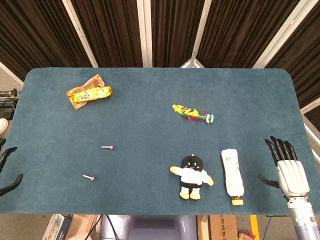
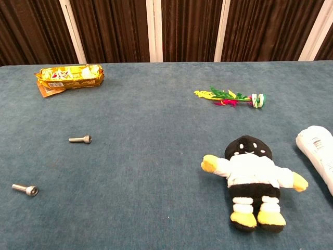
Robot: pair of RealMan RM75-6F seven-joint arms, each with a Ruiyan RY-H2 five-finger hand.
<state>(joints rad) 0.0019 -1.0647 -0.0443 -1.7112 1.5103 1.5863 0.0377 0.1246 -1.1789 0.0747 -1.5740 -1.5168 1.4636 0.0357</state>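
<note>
Right hand (image 1: 289,170) held flat above the table near its right edge in the head view, palm down, dark fingers (image 1: 280,149) spread and pointing away from the robot, thumb stuck out toward the left; nothing held. Not seen in the chest view.

Nearest to it, a white bottle (image 1: 233,172) lying on its side just to the left of the thumb, near but apart. Long axis running almost straight toward and away from the robot, orange cap (image 1: 237,201) pointing at the near edge, base toward the far side. Roughly parallel to the hand's own fingers. In the chest view only the bottle's base end (image 2: 318,153) visible at the right border.

Left hand (image 1: 9,170) barely in frame at the left edge: only dark fingertips, apart from each other, holding nothing visible.

Left of the bottle, a plush doll (image 1: 191,176) on its back, black head toward the far side. Further off, a feathered toy (image 1: 192,113), two metal bolts (image 1: 106,147) (image 1: 89,177), and a yellow snack packet (image 1: 90,93) at far left.
</note>
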